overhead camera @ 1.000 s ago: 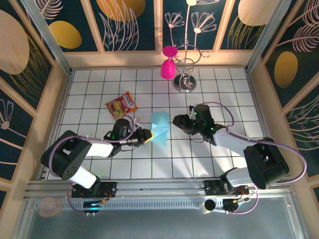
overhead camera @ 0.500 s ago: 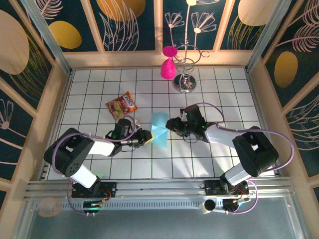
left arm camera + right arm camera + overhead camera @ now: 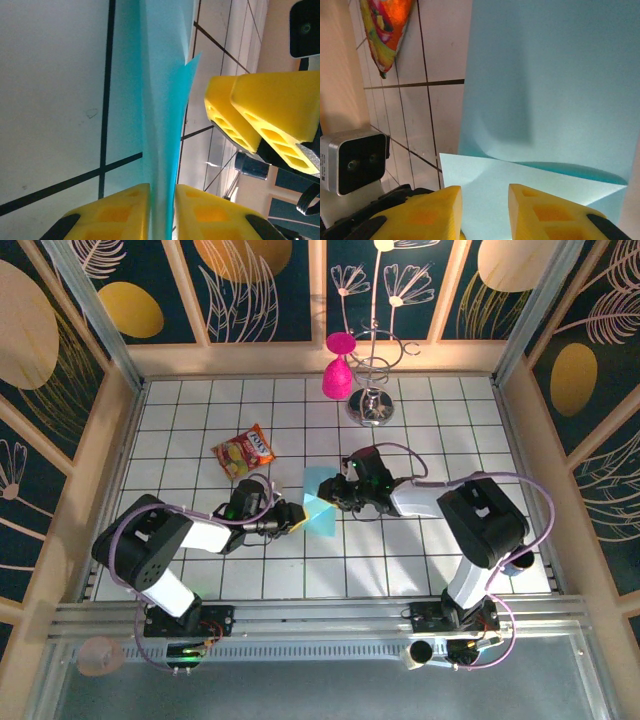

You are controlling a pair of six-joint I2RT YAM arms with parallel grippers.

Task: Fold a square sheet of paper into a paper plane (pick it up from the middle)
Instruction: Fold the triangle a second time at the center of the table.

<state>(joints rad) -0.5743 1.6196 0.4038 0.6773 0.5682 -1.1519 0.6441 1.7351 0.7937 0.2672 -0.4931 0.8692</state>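
The square sheet of paper [image 3: 322,502], light blue and part folded, lies on the white grid tiles at mid table. My left gripper [image 3: 298,515] comes in from the left and is shut on its raised fold; in the left wrist view the paper [image 3: 162,100] stands on edge, pinched at my left gripper [image 3: 161,210]. My right gripper [image 3: 336,492] is at the sheet's right edge. In the right wrist view my right gripper [image 3: 485,210] has its jaws apart, with a pale flap of the paper [image 3: 545,75] lying in the gap.
A red-and-yellow snack packet [image 3: 245,450] lies left of the paper, also seen as the packet [image 3: 387,30] from the right wrist. A metal stand [image 3: 370,405] with a pink glass [image 3: 337,375] is at the back. Wooden walls ring the tiled floor.
My right arm has slid left from about a tile away until its fingers reach the paper's right edge, and its jaws have narrowed. The left gripper has kept its pinch on the fold.
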